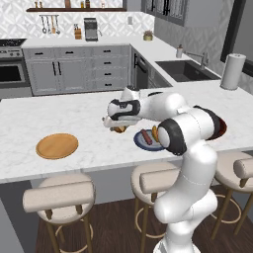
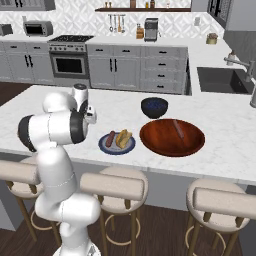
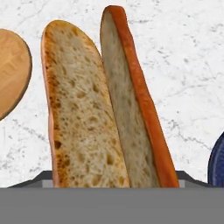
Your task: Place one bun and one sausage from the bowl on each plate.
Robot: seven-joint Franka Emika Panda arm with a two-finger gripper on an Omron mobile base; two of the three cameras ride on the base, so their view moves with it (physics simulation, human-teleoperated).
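— Where's the second bun [image 3: 105, 109]?

— In my gripper [image 1: 117, 129], jaws spread wide round its middle, above the counter [image 1: 74, 118] between the front-edge blue plate [image 2: 117, 147] and the wooden plate [image 1: 57, 146].

— How does it handle?

— Light, soft, I judge; squeeze gently mid-length.

— The views?

— The right base view shows the far wooden bowl [image 2: 150, 137]; the hand view shows the bun's split crumb.

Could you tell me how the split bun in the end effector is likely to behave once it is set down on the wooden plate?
The split bun looks porous inside, so it is probably light and somewhat squashy. Its two halves gape apart, so they may splay or shift when released. It is long and rounded, so it could rock or roll on the wooden plate, which shows only a slightly raised rim.
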